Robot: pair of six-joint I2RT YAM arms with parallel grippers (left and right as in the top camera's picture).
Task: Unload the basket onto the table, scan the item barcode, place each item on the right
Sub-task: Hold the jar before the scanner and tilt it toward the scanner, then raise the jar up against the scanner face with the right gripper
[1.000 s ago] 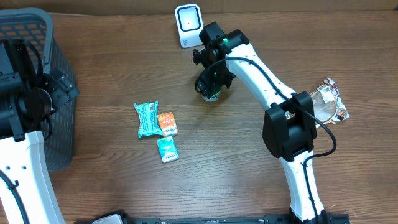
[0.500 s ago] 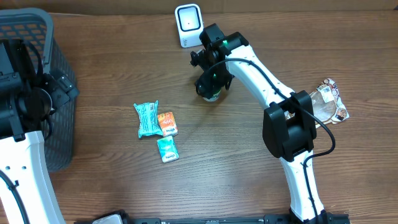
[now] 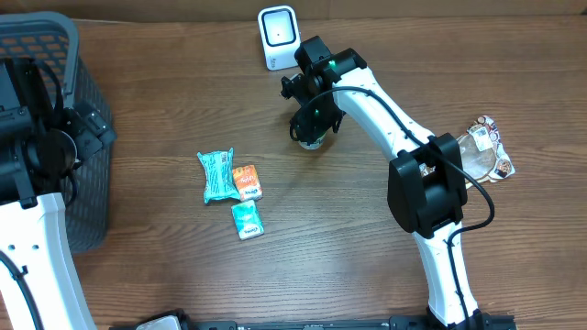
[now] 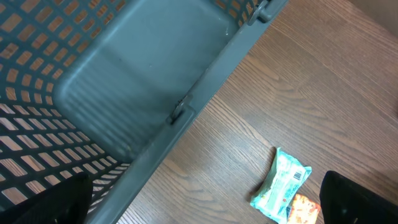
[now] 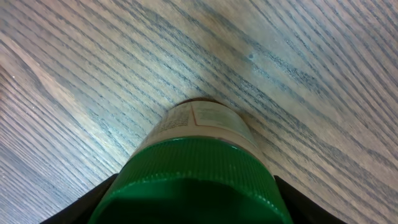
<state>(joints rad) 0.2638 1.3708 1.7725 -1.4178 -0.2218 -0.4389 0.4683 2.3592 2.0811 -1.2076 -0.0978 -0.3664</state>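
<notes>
On the brown wooden table (image 3: pixel 165 275), nearest the front edge and left of centre, lie 3 packets: a small green sachet (image 3: pixel 247 220), then a small orange sachet (image 3: pixel 247 182) touching a crinkled teal wrapper (image 3: pixel 216 174). At the left edge stands a grey plastic mesh basket (image 3: pixel 96 202). The left tool (image 4: pixel 205 193) hangs above its rim, spread wide and holding nothing. Near the right edge lies a clear-wrapped printed pack (image 3: pixel 486 151). Farther back, the green-capped, white-labelled bottle (image 5: pixel 202 124) stands upright beneath the right tool (image 5: pixel 193 205), whose 2 fingers (image 5: pixel 93 205) flank the cap; whether they press it, I cannot tell. At the far edge stands the white barcode scanner (image 3: pixel 278 38), near the bottle.
</notes>
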